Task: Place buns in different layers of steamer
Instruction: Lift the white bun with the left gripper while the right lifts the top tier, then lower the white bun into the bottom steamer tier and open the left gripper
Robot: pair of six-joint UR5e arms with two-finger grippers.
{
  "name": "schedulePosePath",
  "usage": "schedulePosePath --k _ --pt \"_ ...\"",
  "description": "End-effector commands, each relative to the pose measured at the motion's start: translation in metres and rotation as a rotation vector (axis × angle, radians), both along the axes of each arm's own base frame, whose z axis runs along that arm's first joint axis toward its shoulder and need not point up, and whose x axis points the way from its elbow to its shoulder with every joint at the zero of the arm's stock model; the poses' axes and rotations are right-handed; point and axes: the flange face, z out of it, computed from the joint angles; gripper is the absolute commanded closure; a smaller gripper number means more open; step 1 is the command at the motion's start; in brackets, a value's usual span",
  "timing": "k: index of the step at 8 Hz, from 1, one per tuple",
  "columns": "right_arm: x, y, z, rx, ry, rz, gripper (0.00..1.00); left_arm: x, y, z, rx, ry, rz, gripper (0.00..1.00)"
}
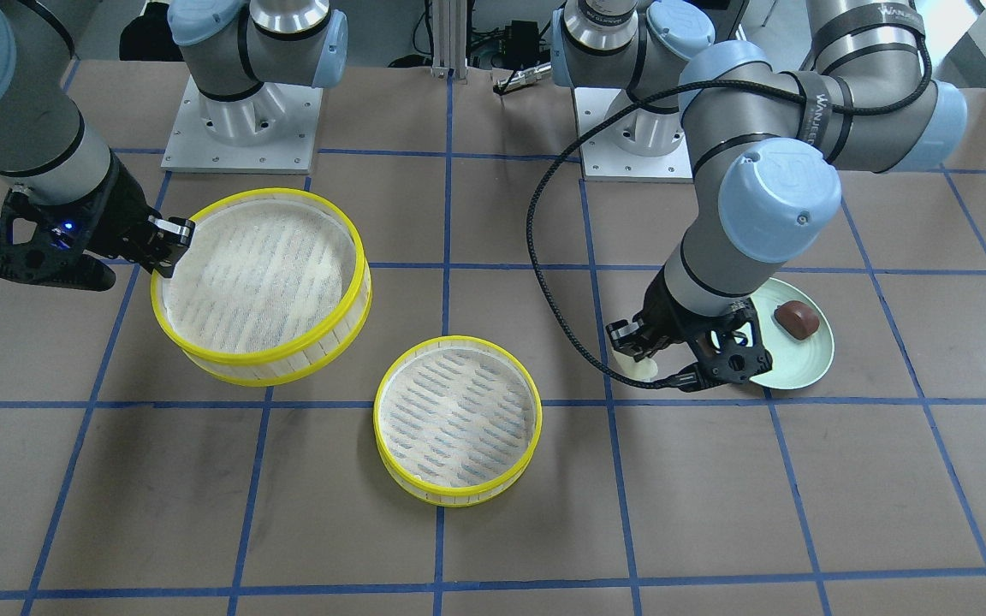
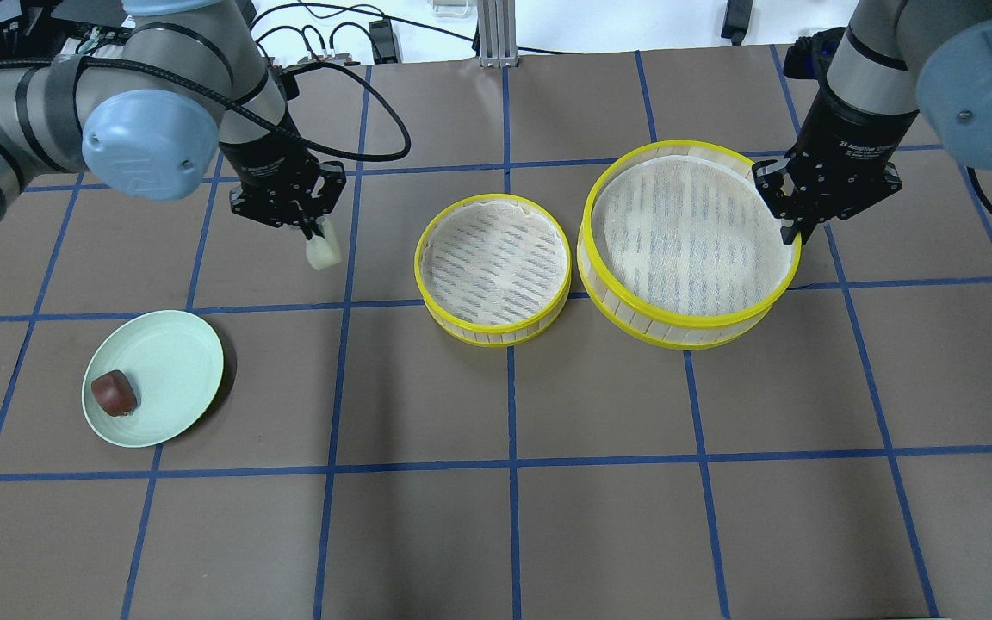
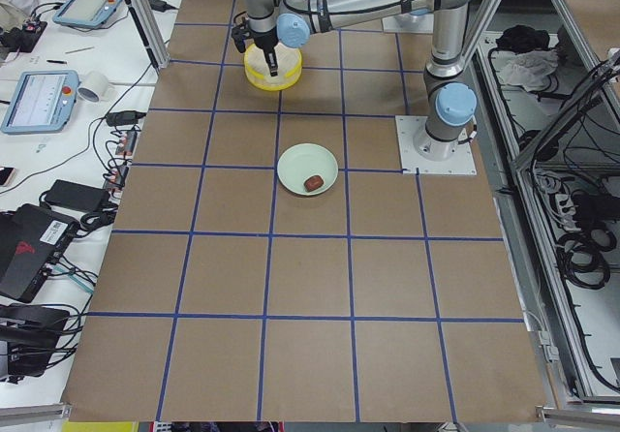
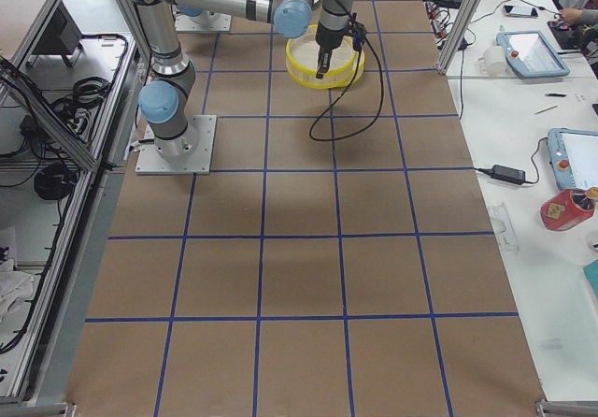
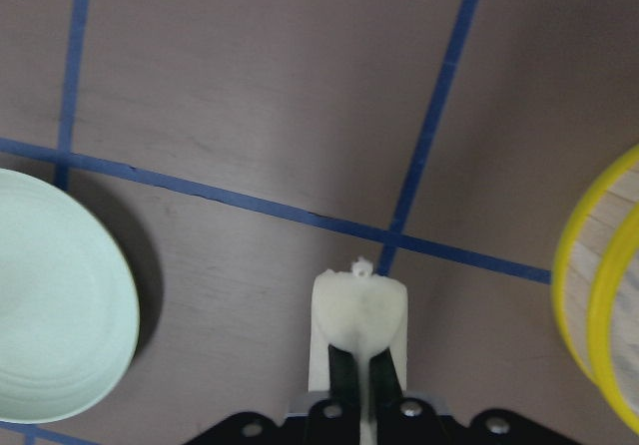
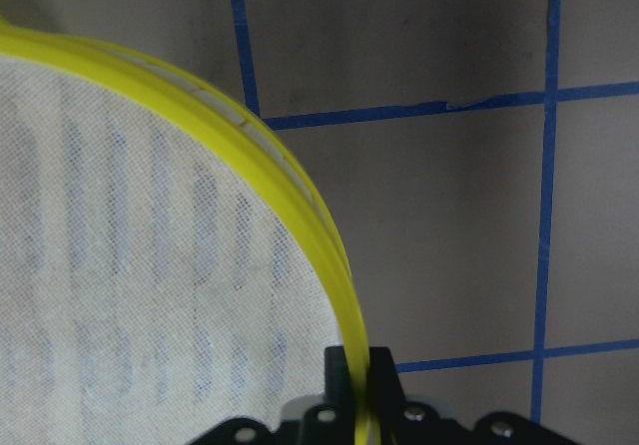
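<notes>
My left gripper (image 2: 315,237) is shut on the pale cream-white bun (image 2: 324,252) and holds it above the table between the plate and the steamer trays; the bun also shows in the left wrist view (image 5: 357,315) and the front view (image 1: 640,368). The dark reddish-brown bun (image 2: 114,393) lies on the pale green plate (image 2: 177,353). My right gripper (image 2: 793,231) is shut on the yellow rim of one steamer tray (image 2: 685,319) and holds it tilted, raised off the table. The other steamer tray (image 2: 496,323) rests flat on the table beside it, empty.
The table is brown with blue tape grid lines. Arm bases (image 1: 240,128) stand at its back edge. A black cable (image 1: 544,257) loops from the left arm over the table. A desk with tablets and gear (image 3: 39,103) runs along the table's front edge.
</notes>
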Motion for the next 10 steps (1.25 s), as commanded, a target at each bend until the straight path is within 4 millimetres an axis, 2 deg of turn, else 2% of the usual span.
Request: schedulePosePath --k 1,3,5,6,8,9,10 --pt "-0.001 0.002 0.0 0.014 0.003 -0.006 0.91 -0.056 -0.003 -0.001 -0.056 0.137 0.032 1.0" --pt "-0.001 0.003 -0.001 0.017 0.005 -0.01 0.91 -0.084 -0.008 -0.012 -0.079 0.212 0.063 1.0" --pt "-0.001 0.003 -0.001 0.018 0.007 -0.01 0.91 -0.128 -0.016 -0.047 -0.106 0.249 0.068 1.0" --pt "-0.001 0.003 -0.001 0.019 0.008 -0.01 0.91 -0.141 -0.022 -0.067 -0.114 0.262 0.066 1.0" --pt "-0.004 0.003 -0.001 0.024 0.033 -0.007 0.91 -0.142 -0.021 -0.091 -0.075 0.253 0.064 1.0" --pt "-0.004 0.004 0.0 0.025 0.033 -0.007 0.91 -0.142 -0.023 -0.098 -0.066 0.25 0.068 0.7" --pt "-0.004 0.004 0.0 0.025 0.033 -0.007 0.91 -0.142 -0.023 -0.098 -0.065 0.25 0.071 0.28"
